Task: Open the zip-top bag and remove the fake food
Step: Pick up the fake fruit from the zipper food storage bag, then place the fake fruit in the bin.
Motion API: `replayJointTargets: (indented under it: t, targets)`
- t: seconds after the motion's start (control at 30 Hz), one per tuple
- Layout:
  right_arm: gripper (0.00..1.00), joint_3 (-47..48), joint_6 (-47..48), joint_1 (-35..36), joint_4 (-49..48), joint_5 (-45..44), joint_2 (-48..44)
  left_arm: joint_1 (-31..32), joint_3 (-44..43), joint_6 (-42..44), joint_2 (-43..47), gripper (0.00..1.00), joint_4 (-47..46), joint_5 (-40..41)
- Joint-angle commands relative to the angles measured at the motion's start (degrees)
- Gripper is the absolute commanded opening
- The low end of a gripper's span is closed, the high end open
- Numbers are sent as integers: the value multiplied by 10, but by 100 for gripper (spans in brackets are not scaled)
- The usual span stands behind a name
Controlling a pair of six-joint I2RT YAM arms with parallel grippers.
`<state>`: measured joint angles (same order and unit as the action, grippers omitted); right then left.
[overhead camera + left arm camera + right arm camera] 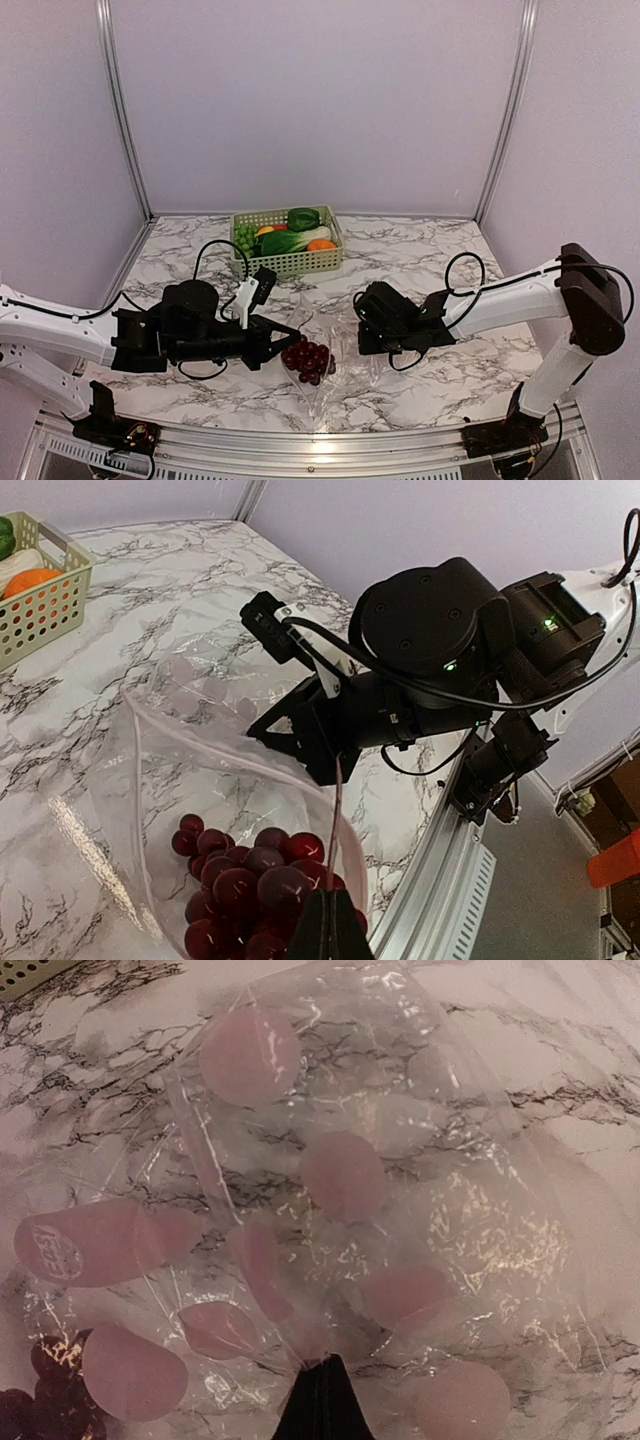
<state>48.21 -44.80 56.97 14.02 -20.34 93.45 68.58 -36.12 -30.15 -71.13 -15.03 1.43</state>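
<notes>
Currently your clear, crinkly bag (400, 1220), printed with pale pink dots, lies crumpled near the middle of the worktop's (430, 265) front edge, between the two arms; a dark red bunch of grapes (308, 358) sits inside, toward its left side; both arms reach in low, grippers facing each other; the left gripper (283, 342) is clenched on the grapes' stem, the right gripper (362, 330) clenched on the plastic opposite; the bag is spread left to right between them, its mouth facing upward; its own long axis you cannot tell.
</notes>
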Motion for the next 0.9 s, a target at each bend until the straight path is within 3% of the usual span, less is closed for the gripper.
replayJointTargets:
  t: [0.0, 0.53, 0.87]
  targets:
    - [0, 21, -12, -4, 1, -18, 4, 2, 4, 5, 25, 0, -62, -27]
    - [0, 18, -13, -4, -8, -16, 5, 2, -47, -3, 102, 0, -14, 71]
    - [0, 16, -13, -3, -20, -6, 5, -1, -82, -11, 123, 0, -7, 86]
